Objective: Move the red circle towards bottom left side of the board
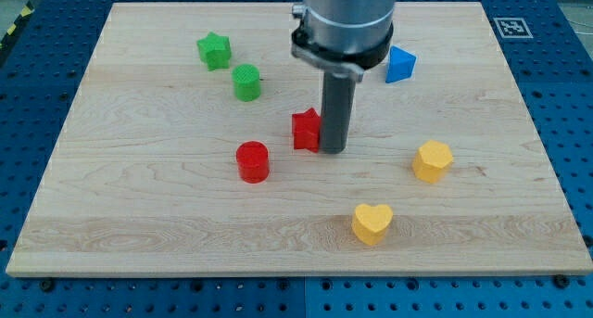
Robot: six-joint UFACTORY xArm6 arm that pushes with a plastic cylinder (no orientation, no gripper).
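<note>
The red circle (252,161), a short red cylinder, stands a little left of the board's middle. My tip (333,151) rests on the board to its right, touching the right side of a second red block (306,130) of angular shape. That red block lies between my tip and the red circle, slightly higher in the view. The rod and the arm's grey body rise from the tip to the view's top.
A green star (214,51) and a green rounded block (246,82) lie at the upper left. A blue block (399,65) sits right of the arm. A yellow hexagon-like block (432,160) and a yellow heart (372,222) lie at the lower right. The wooden board (139,225) is ringed by blue perforated table.
</note>
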